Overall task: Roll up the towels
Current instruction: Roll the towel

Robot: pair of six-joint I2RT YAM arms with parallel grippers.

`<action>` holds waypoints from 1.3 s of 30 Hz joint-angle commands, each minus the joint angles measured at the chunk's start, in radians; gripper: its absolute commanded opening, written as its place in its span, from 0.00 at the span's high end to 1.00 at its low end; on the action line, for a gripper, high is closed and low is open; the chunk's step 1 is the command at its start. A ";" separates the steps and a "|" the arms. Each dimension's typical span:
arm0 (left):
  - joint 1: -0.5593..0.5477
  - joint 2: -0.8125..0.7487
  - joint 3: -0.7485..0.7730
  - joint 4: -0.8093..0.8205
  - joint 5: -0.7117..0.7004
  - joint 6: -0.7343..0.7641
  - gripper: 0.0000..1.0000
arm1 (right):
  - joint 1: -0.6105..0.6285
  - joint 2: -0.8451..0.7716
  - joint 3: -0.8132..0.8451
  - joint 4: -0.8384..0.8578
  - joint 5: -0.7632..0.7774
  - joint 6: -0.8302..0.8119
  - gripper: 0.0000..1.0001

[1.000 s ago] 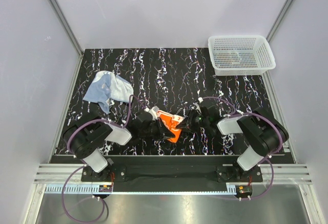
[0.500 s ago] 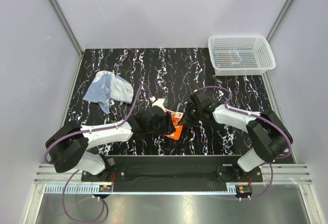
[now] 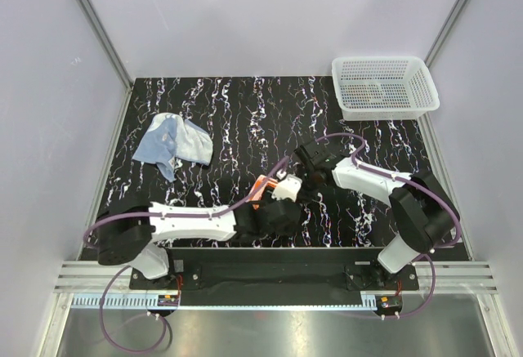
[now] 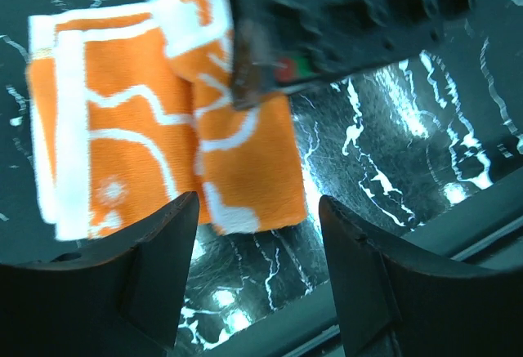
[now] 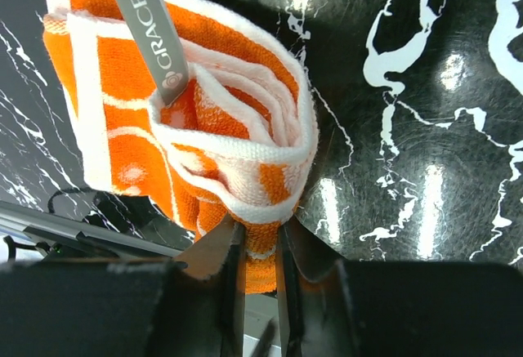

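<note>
An orange-and-white towel (image 3: 261,185) lies loosely rolled on the black marbled table, mostly hidden between the two wrists in the top view. My right gripper (image 5: 257,265) is shut on the bottom fold of the orange towel's (image 5: 204,128) rolled end; a grey label (image 5: 151,26) hangs from it. My left gripper (image 4: 257,279) is open, its fingers (image 4: 151,279) apart with only bare table between them, and the orange towel (image 4: 155,120) lies just beyond the tips. A blue-and-white towel (image 3: 173,140) lies crumpled at the back left.
A white mesh basket (image 3: 384,87) stands at the back right corner. The table's front edge and its metal rail (image 4: 343,324) run close under my left gripper. The right wrist (image 4: 343,22) reaches over the orange towel's upper right part.
My left gripper has opened and let go of the orange towel, and it has risen a little and turned in place. The right gripper stays shut on the towel and has shifted slightly back.
</note>
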 commanded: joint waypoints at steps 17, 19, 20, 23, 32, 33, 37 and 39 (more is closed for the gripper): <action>-0.060 0.237 0.095 0.027 -0.123 0.017 0.55 | 0.017 0.009 0.055 -0.020 -0.030 -0.001 0.76; -0.061 0.237 0.090 0.030 -0.131 0.008 0.65 | 0.019 0.012 0.060 -0.022 -0.035 -0.002 0.75; -0.060 0.234 0.086 0.031 -0.136 0.008 0.67 | 0.021 0.010 0.061 -0.022 -0.039 -0.004 0.75; -0.060 0.225 0.075 0.042 -0.134 0.010 0.77 | 0.021 0.010 0.063 -0.022 -0.047 -0.002 0.74; -0.040 0.134 0.003 0.109 -0.042 0.007 0.89 | 0.021 0.015 0.107 -0.063 -0.021 -0.027 0.54; -0.034 0.119 -0.026 0.131 -0.027 0.004 0.89 | 0.021 0.018 0.118 -0.071 -0.013 -0.037 0.50; -0.009 0.062 -0.075 0.171 0.029 -0.001 0.90 | 0.002 0.035 0.187 -0.106 0.016 -0.057 0.34; -0.002 0.042 -0.086 0.186 0.047 0.003 0.90 | -0.018 0.048 0.234 -0.124 0.019 -0.073 0.32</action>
